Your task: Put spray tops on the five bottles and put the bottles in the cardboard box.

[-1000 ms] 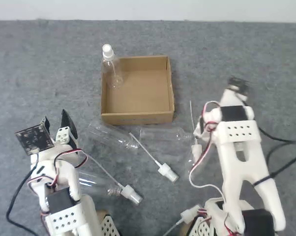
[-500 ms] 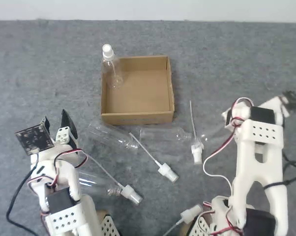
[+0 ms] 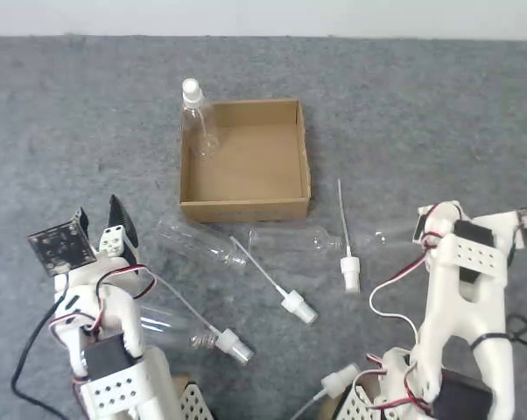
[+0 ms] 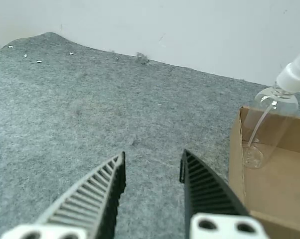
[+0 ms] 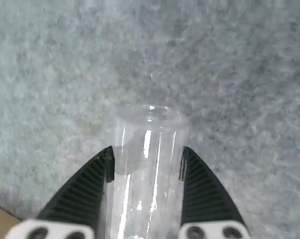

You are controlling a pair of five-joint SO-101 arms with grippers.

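The cardboard box (image 3: 186,175) sits open at mid-table, with one capped clear bottle (image 3: 197,124) standing in its back left corner, also visible as the capped bottle (image 4: 269,117) in the left wrist view. In front of the box lie two uncapped bottles (image 3: 196,238) (image 3: 291,236), a third bottle (image 3: 170,326) with a spray top (image 3: 232,345) at its neck, and loose spray tops (image 3: 349,267) (image 3: 297,305) (image 3: 337,381). My right gripper (image 5: 146,162) is shut on a clear uncapped bottle (image 5: 148,144), held low at the right (image 3: 384,237). My left gripper (image 4: 152,172) stands open at the front left.
The table is covered in grey carpet-like cloth (image 3: 88,114). Both arm bases stand at the near edge. Bare cloth stretches left of the box, behind it and on the far right.
The right arm has swung to the right, away from the loose spray tops, with the clear bottle in its gripper. The left arm has not moved.
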